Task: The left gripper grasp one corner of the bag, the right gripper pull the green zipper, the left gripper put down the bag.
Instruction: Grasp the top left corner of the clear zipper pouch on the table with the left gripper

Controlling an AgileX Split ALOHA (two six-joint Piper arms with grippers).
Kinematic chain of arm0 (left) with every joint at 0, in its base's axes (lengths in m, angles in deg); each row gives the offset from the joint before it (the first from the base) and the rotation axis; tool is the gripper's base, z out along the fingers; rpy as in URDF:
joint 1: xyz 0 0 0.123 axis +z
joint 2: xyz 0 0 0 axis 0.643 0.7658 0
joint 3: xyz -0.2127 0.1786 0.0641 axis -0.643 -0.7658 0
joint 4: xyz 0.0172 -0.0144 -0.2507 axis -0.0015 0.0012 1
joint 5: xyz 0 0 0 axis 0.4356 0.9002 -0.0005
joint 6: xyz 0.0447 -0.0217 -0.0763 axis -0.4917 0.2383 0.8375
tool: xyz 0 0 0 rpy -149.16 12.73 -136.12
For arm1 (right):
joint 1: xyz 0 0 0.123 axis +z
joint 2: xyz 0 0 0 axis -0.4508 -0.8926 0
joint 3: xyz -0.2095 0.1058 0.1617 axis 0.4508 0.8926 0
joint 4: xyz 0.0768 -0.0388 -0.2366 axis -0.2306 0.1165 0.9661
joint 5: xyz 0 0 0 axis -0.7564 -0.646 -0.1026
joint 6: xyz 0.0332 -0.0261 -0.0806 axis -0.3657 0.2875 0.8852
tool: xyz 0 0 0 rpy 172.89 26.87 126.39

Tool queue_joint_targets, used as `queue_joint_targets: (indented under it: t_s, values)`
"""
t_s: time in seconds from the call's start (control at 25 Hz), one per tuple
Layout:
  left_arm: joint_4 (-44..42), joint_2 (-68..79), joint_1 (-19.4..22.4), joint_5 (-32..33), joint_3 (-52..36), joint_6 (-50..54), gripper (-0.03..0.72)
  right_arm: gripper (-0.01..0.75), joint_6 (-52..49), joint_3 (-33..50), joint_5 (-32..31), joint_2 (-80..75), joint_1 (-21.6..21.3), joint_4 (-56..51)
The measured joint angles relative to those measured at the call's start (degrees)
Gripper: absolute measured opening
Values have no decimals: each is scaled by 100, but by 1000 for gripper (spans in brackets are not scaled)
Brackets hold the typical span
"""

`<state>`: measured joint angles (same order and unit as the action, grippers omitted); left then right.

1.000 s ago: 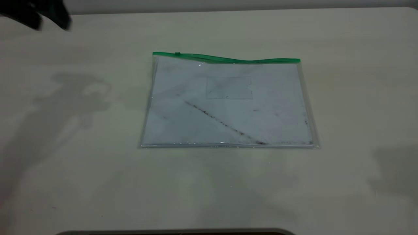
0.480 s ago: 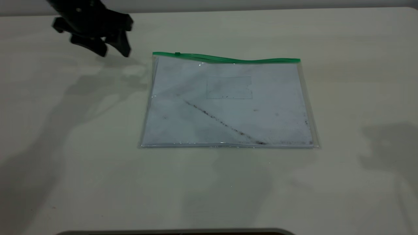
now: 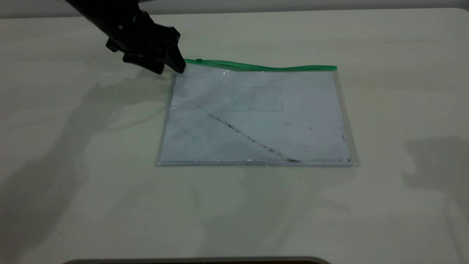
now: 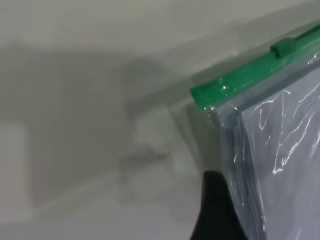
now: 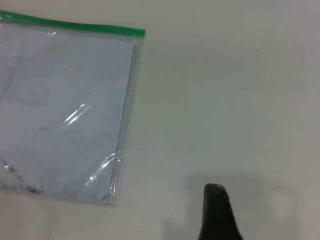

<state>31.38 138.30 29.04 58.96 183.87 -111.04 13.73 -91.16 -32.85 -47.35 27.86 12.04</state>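
step: corner grasp | bag (image 3: 256, 117) flat on table (image 3: 73, 205), frame centre, zipper (image 3: 263, 66) along its far edge | left gripper (image 3: 170, 68) at bag's upper-left corner, jaws apart, nothing held | advice: straddle corner below the slider, clamp both plies, lift little | right gripper (image 5: 217, 215) off lower right, jaws: cannot tell
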Motion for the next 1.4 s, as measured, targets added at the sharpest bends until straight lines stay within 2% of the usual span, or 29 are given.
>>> queue_joint_targets:
  t_s: [0.4,0.76,0.84,0.92,1.16,1.24,1.4]
  values:
    - [335,299,0,-291,176,-335,569,539,0,0,5,0,0,0]
    - [1765,631,0,-65,275,-1435,556,539,0,0,5,0,0,0]
    - [2043,675,0,30,275,-1712,523,539,6,0,5,0,0,0]
    - [2240,720,0,148,275,-1928,456,539,17,0,6,0,0,0]
    - [2477,724,0,566,281,-3009,82,539,45,0,126,0,0,0]
    - [2483,713,0,725,368,-3592,53,539,106,-5,153,0,0,0]
    - [2387,691,0,1440,803,-5077,53,539,342,-138,155,-54,0,-7]
